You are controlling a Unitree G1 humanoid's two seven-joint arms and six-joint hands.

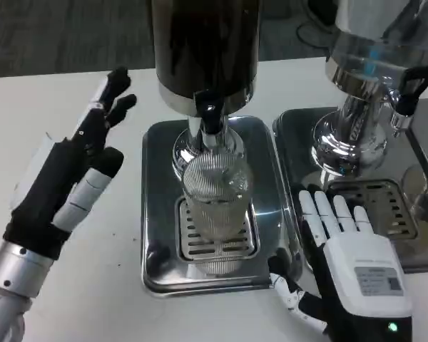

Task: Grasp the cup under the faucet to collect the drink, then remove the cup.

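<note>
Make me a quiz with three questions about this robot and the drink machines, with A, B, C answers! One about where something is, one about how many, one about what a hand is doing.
1. Where does the clear cup stand?
A. On the slotted grate under the black faucet
B. On the bare white table
C. In the robot's left hand

2. How many drink dispensers stand on steel trays?
A. One
B. Two
C. Four

3. What is the left hand doing?
A. Gripping the cup
C. Pressing the faucet
B. Holding nothing, fingers apart

Answers:
1. A: the cup sits on the grate of the middle tray, right below the faucet.
2. B: a dark dispenser in the middle, and a shiny one to its right.
3. B: the left hand is off to the side of the tray, apart from the cup, with fingers spread.
</note>
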